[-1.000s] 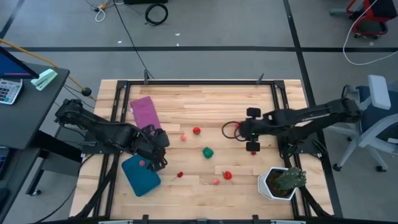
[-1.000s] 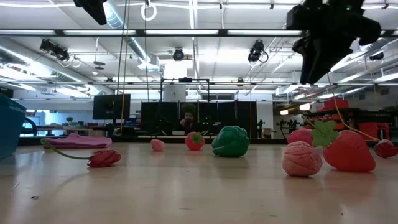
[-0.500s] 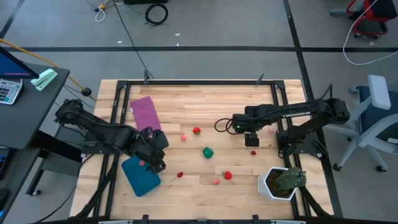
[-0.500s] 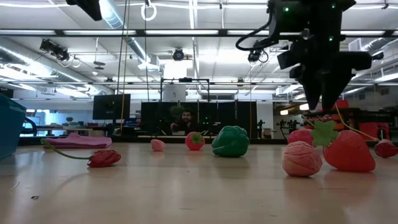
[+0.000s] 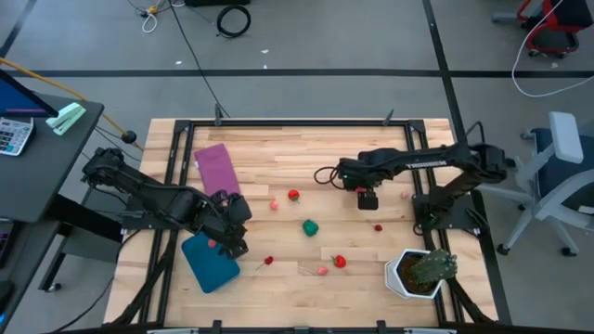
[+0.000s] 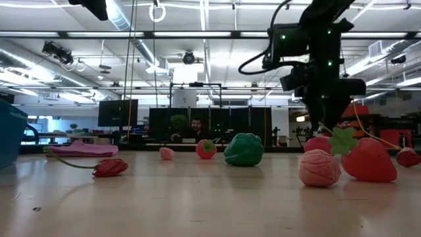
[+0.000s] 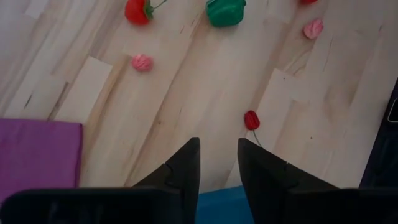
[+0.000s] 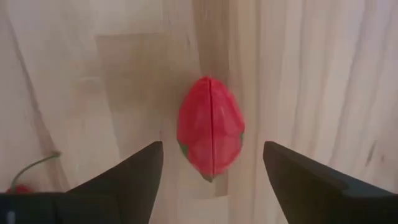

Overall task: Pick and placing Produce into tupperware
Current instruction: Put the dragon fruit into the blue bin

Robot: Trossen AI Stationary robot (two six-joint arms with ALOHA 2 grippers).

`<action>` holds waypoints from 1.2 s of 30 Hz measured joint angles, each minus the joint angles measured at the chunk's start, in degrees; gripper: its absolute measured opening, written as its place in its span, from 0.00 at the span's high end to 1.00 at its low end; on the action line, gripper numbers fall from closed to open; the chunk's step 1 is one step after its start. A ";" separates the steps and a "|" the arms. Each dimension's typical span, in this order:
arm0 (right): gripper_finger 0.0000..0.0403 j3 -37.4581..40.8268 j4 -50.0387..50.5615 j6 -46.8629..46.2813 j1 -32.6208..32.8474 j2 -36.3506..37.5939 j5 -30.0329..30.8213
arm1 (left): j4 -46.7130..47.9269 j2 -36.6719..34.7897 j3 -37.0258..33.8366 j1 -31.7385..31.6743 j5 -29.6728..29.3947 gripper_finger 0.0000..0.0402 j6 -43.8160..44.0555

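Overhead, right pincer (image 8: pixel 211 171) agape, red fruit (image 8: pixel 210 127) between

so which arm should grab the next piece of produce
Right. The right gripper hangs open over the middle of the table, and its wrist view shows a red fruit framed between its fingers. The left gripper sits by the teal tupperware, farther from the loose produce.

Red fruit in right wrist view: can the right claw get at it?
Probably yes. The right claw is open with the red fruit lying between its fingers on bare wood; nothing nearby blocks it.
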State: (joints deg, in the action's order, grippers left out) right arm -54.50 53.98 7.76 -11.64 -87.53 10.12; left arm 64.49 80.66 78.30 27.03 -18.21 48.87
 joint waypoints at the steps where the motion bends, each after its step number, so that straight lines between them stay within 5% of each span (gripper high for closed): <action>1: 0.29 0.00 -0.17 0.20 -0.09 -0.71 -0.14 | 0.00 0.00 -0.02 0.00 0.01 0.72 0.00; 14: 0.30 0.04 -2.62 -0.17 -3.02 -9.33 -2.12 | 0.02 0.00 -0.04 -0.01 -0.20 0.72 -2.14; 25: 0.43 0.04 -2.78 -0.66 -5.23 -9.43 -4.40 | -0.02 0.01 -0.04 -0.17 -0.30 0.74 -0.78; 36: 0.41 -1.11 -9.58 -6.10 -3.47 -7.69 -4.77 | -0.38 -0.15 3.44 -0.24 -8.34 0.83 1.05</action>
State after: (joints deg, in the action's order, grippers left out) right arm -55.61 44.40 1.66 -15.11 -95.22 5.34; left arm 64.10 80.51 81.74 26.79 -26.55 49.92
